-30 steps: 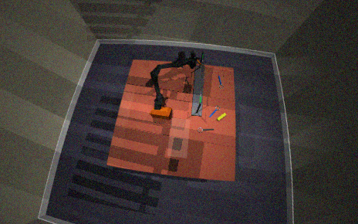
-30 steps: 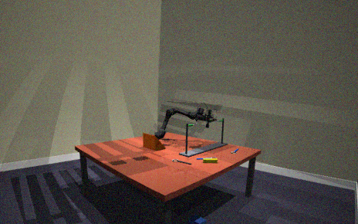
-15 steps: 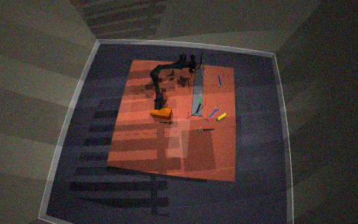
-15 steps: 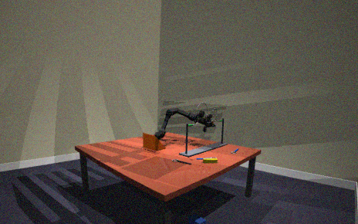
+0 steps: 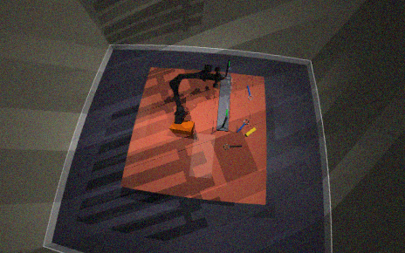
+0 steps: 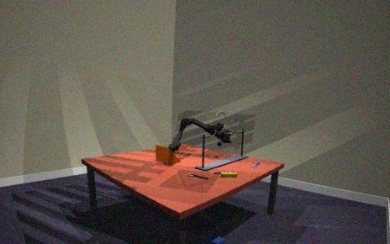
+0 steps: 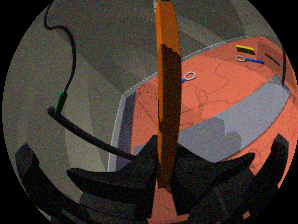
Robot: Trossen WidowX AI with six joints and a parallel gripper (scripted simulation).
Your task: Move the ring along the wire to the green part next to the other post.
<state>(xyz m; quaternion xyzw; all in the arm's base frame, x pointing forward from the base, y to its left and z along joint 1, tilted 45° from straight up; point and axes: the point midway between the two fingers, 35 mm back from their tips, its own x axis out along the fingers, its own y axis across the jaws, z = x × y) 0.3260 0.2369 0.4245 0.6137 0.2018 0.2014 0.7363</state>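
My gripper (image 5: 223,79) (image 6: 229,139) (image 7: 159,138) is shut on the orange handle (image 7: 169,85), which stands upright in the wrist view and runs out of its top edge. The ring is out of the wrist view and too small to make out in the top and exterior views, so whether the wire passes through it cannot be told. The gripper is high above the grey base (image 5: 223,102) (image 6: 223,162) (image 7: 225,134), nearer the far post (image 6: 242,145) (image 7: 90,138). Its green part (image 5: 229,64) (image 6: 240,131) (image 7: 60,104) is left of the handle in the wrist view. The other green part (image 5: 227,112) (image 6: 208,135) is by the near post (image 6: 203,152).
The thin wire (image 6: 220,112) (image 7: 74,55) curves above the base. Blue-handled tools (image 5: 249,91) (image 6: 256,164) (image 7: 253,61), a yellow block (image 5: 250,132) (image 6: 229,174) (image 7: 245,50) and a dark tool (image 5: 235,147) (image 6: 199,176) lie beyond the base. An orange wedge (image 5: 182,127) (image 6: 164,155) stands by the arm's foot.
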